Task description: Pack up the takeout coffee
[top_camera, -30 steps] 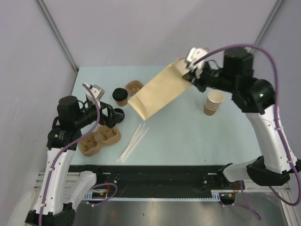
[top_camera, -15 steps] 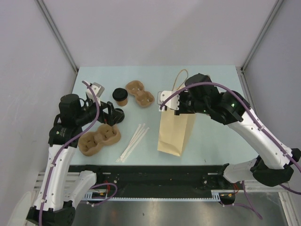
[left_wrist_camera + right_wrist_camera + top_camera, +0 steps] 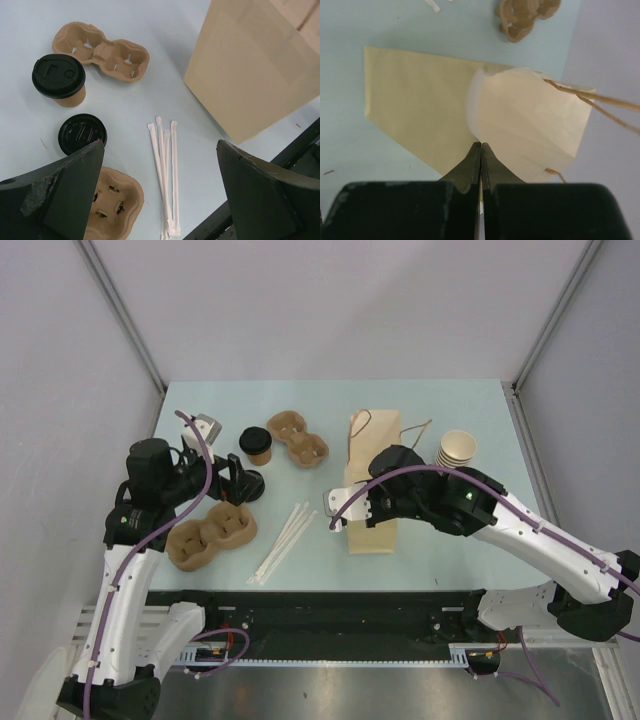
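Observation:
The takeout coffee, a brown paper cup under a black lid, stands upright at the back left. My left gripper hovers open just in front of it, with nothing between its fingers. A brown paper bag is upright right of centre, its mouth and handles at the top. My right gripper points down onto the bag, jaws shut and pinching the paper near the puffed-up mouth end.
A loose black lid lies by the left gripper. Two pulp cup carriers sit at the left. Wrapped straws lie in the middle front. A stack of lidless paper cups stands right of the bag.
The right arm brought the bag down from the air at the back, hung it upright mid-table, then lowered it. The left arm has not moved.

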`<state>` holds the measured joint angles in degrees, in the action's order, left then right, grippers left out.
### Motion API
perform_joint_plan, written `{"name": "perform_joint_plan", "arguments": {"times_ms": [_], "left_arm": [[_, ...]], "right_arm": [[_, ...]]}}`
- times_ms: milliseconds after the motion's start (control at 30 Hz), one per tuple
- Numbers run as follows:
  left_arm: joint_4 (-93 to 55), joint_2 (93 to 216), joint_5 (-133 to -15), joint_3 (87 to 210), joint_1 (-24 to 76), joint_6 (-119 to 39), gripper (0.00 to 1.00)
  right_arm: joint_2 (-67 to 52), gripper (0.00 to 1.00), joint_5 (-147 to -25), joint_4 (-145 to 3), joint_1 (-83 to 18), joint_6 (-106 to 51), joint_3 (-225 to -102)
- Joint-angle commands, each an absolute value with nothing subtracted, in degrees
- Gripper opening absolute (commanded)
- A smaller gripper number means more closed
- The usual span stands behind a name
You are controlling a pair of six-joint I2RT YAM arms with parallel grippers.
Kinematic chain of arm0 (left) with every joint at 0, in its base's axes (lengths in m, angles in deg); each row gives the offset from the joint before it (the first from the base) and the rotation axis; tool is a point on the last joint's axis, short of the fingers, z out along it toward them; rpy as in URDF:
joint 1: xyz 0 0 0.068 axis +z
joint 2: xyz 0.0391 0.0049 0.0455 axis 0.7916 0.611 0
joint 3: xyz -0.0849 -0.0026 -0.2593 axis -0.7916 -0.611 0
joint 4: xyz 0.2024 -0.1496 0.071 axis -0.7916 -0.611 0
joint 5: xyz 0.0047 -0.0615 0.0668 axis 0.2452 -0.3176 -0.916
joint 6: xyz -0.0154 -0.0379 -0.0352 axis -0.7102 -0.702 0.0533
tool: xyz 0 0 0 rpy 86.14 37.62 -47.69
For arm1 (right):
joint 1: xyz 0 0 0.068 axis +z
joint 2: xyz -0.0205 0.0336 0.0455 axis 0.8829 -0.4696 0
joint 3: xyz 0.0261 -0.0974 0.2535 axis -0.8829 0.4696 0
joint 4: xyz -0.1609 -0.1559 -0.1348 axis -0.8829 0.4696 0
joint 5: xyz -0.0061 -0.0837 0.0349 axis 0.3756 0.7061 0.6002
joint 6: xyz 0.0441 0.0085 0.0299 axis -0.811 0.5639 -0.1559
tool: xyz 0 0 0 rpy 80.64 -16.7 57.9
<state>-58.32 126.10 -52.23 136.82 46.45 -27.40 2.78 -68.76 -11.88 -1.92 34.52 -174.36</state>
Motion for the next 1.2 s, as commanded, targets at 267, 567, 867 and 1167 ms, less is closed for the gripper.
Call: {"name": "perform_joint_plan", "arguments": {"times_ms": [267, 567, 867, 1167], "left_arm": [[-57.5, 125.1, -51.0, 136.8, 46.9, -26.7, 1.0], [-53.3, 127.0, -38.6, 142.2, 46.6, -28.5, 0.99], [-48.4, 138.1, -43.5, 156.1, 35.1, -31.6, 0.96], [-49.0, 155.5, -51.6, 172.4, 21.9, -32.3, 0.92]], "right_arm": [[2.6, 0.57, -69.9, -6.1, 3.8, 28.4, -178.2], [-1.4, 0.78, -75.4, -4.4, -0.4, 20.5, -200.3], [-0.2, 0.78, -85.9, -7.8, -23.0, 4.9, -208.3], [-3.0, 0.71, -109.1, -5.0, -54.7, -7.1, -201.9]]}}
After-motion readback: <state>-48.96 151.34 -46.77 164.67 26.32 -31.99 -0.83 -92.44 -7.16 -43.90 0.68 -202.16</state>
